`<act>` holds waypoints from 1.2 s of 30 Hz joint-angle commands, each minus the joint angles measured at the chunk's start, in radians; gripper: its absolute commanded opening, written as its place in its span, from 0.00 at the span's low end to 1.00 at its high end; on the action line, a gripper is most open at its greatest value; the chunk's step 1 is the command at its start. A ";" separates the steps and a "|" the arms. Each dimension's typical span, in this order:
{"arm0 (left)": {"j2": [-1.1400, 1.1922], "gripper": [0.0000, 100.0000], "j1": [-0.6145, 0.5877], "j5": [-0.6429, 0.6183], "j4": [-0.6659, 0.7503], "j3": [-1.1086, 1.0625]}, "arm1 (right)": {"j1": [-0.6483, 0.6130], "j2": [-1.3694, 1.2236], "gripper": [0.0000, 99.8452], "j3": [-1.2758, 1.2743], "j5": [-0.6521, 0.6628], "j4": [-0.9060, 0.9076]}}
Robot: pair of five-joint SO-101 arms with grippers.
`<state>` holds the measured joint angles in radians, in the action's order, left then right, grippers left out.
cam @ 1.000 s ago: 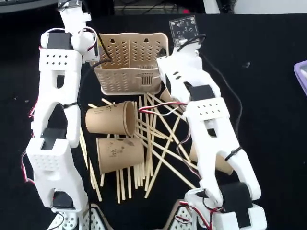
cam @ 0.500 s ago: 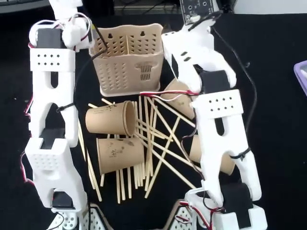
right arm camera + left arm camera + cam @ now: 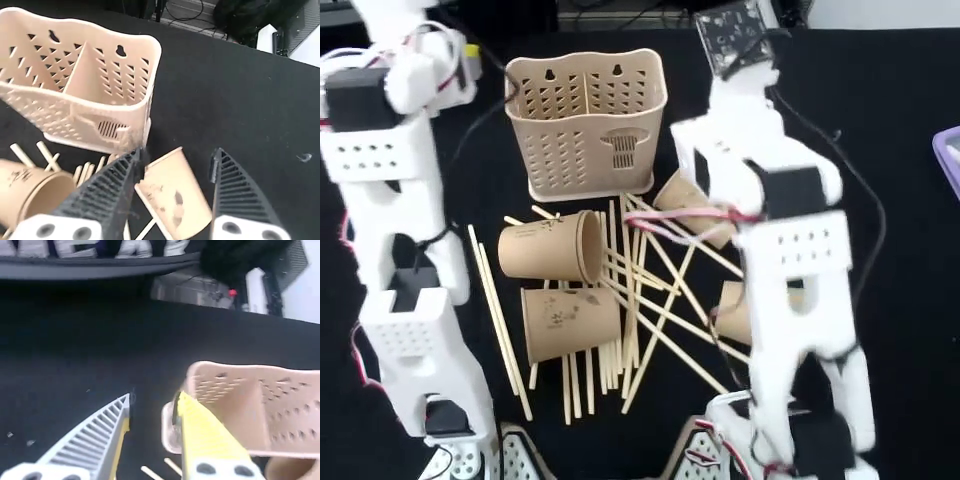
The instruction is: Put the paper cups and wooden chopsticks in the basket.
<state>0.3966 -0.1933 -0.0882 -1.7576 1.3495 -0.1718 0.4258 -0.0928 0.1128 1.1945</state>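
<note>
The left arm [image 3: 390, 160] has swung outward toward the table's left side, away from the basket [image 3: 585, 150], and the right arm [image 3: 790, 250] has shifted right and lifted. The basket, tipped a second ago, now stands upright at the back of the black cloth table [image 3: 900, 250].

The basket is beige plastic with rounded corners, walls pierced by rows of small slots, and a divider that splits it into two compartments.

Four brown paper cups [image 3: 545, 245] lie on their sides in front of it: two side by side near the middle, one partly under the right arm, and one cup [image 3: 172, 197] just beside the basket's near right corner. Pale, thin wooden chopsticks [image 3: 640, 290] lie crisscrossed under and between them.

The left claw [image 3: 152, 397], one ribbed grey finger and one yellow-taped, is parted narrowly at the basket's corner and grips nothing. The right claw [image 3: 177, 155], with black ribbed fingers, gapes wide above that cup and is empty.
</note>
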 commanded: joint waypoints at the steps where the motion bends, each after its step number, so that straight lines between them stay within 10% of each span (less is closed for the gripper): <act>1: -0.034 0.16 -0.093 0.031 -0.008 0.016 | -0.058 0.166 0.22 -0.116 0.011 0.009; 11: -0.338 0.16 -0.337 0.054 0.011 -0.782 | -0.370 0.430 0.22 -0.796 0.005 -0.408; 21: -0.690 0.16 -0.275 -0.021 0.632 -1.822 | -0.502 0.280 0.23 -0.806 -0.127 -0.528; 36: -0.934 0.16 -0.255 -0.146 1.049 -2.307 | -0.516 0.021 0.22 -0.654 -0.198 -0.534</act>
<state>-0.5040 -0.4511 -0.2248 -0.7250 -0.9567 -0.6644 0.4580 -0.8140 -0.0621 0.6820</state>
